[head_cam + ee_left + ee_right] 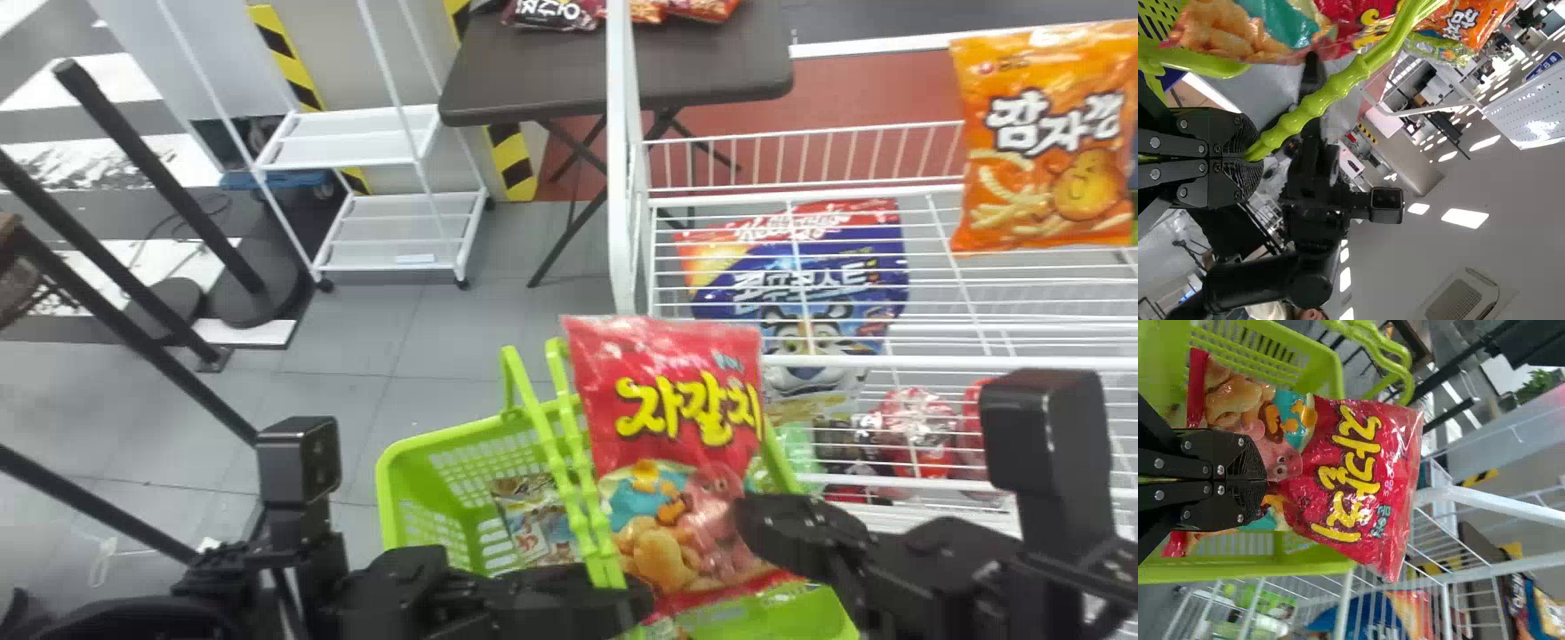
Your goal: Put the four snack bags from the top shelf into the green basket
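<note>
In the head view my right gripper (756, 524) is at the right edge of a red snack bag (667, 427), above the green basket (444, 444). The right wrist view has my right gripper (1265, 480) shut on the red snack bag (1358, 473), basket behind it. My left gripper (636, 596) is at the basket's handles; in the left wrist view my left gripper (1257, 157) is shut on a green basket handle (1331, 93). A bag (533, 516) lies inside the basket. An orange snack bag (1049, 142) stands on the top shelf at the right.
The white wire shelf (933, 363) stands close on the basket's right, with more goods on the level below. A dark table (551, 80) holding snack bags stands behind. Black posts (160, 178) and a white rack (356, 160) are on the left.
</note>
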Robot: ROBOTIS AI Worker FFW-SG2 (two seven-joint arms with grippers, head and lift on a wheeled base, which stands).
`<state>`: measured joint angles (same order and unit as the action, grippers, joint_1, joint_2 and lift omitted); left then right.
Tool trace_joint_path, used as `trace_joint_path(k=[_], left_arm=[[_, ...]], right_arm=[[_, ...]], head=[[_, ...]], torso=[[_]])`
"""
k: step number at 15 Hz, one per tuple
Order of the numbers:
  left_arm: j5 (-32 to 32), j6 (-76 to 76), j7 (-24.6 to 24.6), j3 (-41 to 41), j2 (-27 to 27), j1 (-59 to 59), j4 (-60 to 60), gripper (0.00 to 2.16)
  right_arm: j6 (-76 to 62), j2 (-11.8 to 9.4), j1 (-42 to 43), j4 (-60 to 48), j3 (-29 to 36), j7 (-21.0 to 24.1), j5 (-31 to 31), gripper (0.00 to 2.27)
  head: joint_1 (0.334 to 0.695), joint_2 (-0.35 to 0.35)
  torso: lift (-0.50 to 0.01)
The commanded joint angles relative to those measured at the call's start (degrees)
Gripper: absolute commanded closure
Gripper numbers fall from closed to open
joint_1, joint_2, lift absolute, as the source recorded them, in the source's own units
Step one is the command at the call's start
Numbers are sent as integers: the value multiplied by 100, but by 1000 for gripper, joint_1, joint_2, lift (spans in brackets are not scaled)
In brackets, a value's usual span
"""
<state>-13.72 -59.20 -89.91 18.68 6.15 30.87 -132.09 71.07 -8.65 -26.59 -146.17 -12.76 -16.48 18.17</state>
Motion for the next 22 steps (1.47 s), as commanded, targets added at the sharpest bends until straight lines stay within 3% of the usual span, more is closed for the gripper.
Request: trace_joint_path(k=[1, 2, 3, 4, 5, 7, 11, 13, 17, 18, 22], left_arm=[[10, 0, -66, -4, 0, -2, 8, 2148], [10, -17, -66, -13, 0, -2, -1, 2148], [10, -17, -66, -22, 0, -2, 8, 2148], [18, -17, -66, -31, 0, -2, 8, 2148], [36, 0, -66, -48, 0, -2, -1, 2148], [36, 0, -66, -48, 0, -2, -1, 2148], [36, -35, -66, -39, 0, 16, -1, 2148], [36, -35, -66, -22, 0, 42, -1, 2148], [36, -35, -66, -4, 0, 95, -18, 2148], [36, -35, -66, -4, 0, 103, -18, 2148], [27, -17, -66, 13, 9, 174, -27, 2148]], right_arm=[[711, -5, 128, 44, -113, 22, -68, 2219], [1186, 4, 268, 62, -122, 22, -147, 1902], [1485, -5, 382, 80, -113, 40, -200, 1065], [1537, -5, 426, 88, -104, 40, -270, 83], [1520, 4, 444, 97, -78, 40, -288, -1], [1520, 4, 532, 97, 72, -4, -191, 36], [1080, 30, 699, 88, 1038, -109, 635, 66], [518, 48, 708, 106, 1390, -109, 644, 70], [-1890, 57, 1393, 1433, 2040, -30, -156, 73], [-2347, 57, 1666, 1943, 2128, -30, -411, 73], [-3261, 57, 2799, 3912, 2269, -30, -1114, 76]], head=[[695, 263], [695, 276], [695, 277], [695, 274], [695, 264], [695, 236], [695, 186], [695, 158], [695, 29], [695, -56], [695, -178]], torso=[[-3], [-3], [-3], [-3], [-3], [-3], [-3], [-3], [-3], [-3], [-3]])
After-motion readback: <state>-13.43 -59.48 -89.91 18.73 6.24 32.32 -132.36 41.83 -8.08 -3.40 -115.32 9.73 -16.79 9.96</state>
